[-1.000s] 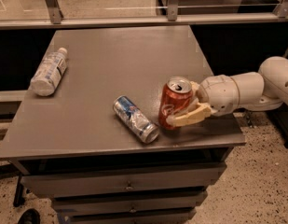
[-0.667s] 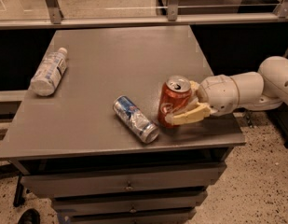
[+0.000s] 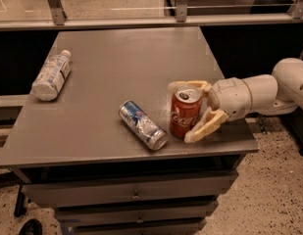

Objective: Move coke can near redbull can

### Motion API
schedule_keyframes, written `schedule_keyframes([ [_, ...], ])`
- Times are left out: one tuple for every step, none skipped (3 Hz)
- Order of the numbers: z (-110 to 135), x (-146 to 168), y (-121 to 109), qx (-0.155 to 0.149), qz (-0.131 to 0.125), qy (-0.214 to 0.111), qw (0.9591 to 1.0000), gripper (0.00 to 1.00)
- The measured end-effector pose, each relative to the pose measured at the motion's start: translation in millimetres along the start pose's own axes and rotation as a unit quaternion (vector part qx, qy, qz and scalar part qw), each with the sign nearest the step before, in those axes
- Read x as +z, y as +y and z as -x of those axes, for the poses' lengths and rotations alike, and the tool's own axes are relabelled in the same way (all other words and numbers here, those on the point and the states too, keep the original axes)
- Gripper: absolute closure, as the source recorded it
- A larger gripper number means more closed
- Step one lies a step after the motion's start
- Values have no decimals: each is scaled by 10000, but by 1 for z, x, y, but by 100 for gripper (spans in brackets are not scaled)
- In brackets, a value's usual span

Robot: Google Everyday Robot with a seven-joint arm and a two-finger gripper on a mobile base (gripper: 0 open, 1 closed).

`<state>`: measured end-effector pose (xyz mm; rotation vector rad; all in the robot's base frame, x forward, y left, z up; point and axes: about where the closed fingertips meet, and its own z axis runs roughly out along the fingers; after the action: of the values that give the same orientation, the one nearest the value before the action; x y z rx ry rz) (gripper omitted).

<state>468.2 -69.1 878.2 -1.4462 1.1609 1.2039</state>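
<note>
The coke can [image 3: 184,114], white Coca-Cola script showing, stands just beside the lying redbull can [image 3: 142,125]. The gripper [image 3: 182,112], reaching from the right, is open around the coke can.

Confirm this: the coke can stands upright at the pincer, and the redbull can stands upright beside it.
Not right. The redbull can lies on its side on the table, as the camera view shows. The coke can does stand upright at the pincer, with the redbull can beside it.

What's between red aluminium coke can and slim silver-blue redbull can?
Only bare grey tabletop, per camera view; gripper is open around the upright coke can, redbull can lies flat.
</note>
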Motion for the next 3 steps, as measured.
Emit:
schedule_keyframes([
  [0, -2, -1, -17, -15, 24, 10000, 0],
  [-10, -30, -15, -3, -465, 232, 9987, 0],
  [-20, -90, -39, -49, -1309, 592, 9896, 0],
])
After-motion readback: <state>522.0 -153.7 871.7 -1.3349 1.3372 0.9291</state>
